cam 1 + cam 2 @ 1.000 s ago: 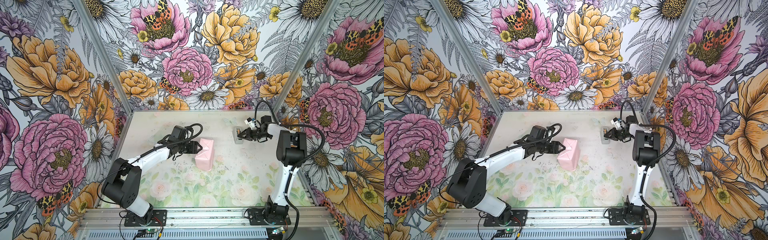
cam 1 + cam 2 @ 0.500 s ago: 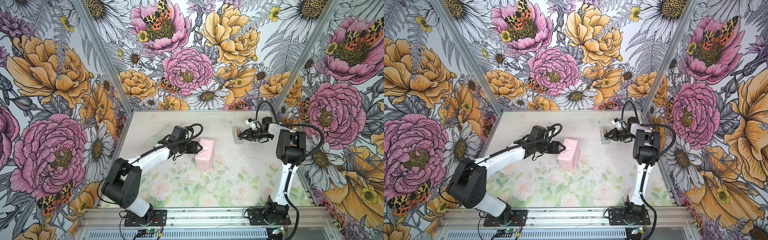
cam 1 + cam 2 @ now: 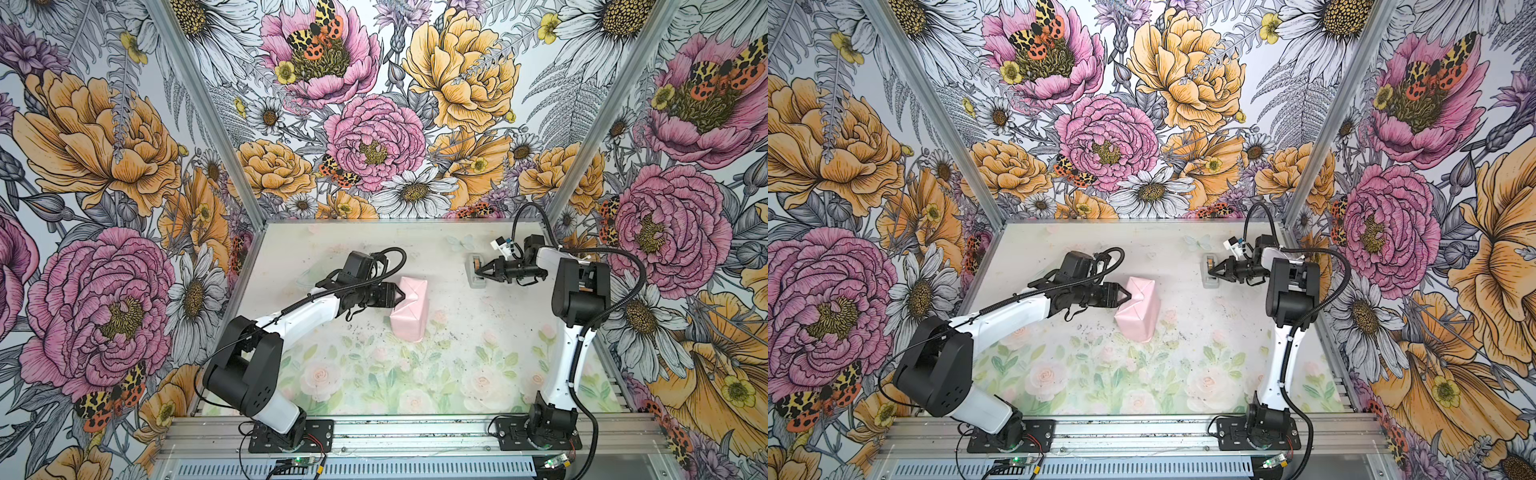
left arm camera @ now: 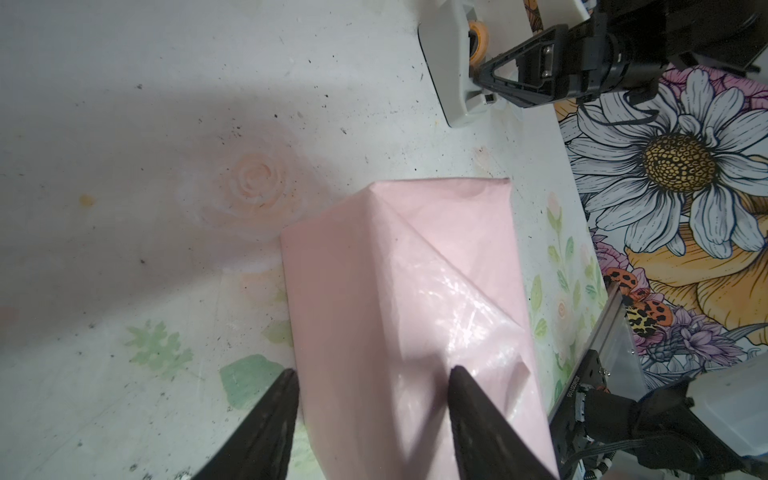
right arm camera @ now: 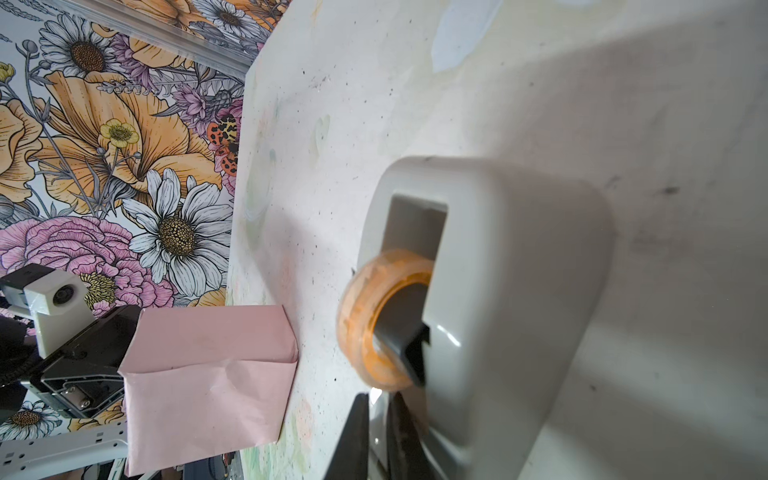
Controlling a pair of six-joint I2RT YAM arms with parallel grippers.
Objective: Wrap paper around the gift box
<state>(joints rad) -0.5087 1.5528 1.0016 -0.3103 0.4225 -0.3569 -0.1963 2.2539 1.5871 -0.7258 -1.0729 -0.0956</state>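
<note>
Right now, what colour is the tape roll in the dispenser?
The tape roll is translucent orange, clearest in the right wrist view.

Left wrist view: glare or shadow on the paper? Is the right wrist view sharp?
Left wrist view: glare on the paper beside the dark, soft-edged fingers; a broad shadow crosses the table. Right wrist view: the close tape dispenser and tape roll look soft; the wallpaper is sharper.

No text reads clearly; small white print on a black arm part (image 4: 575, 390) is illegible.
</note>
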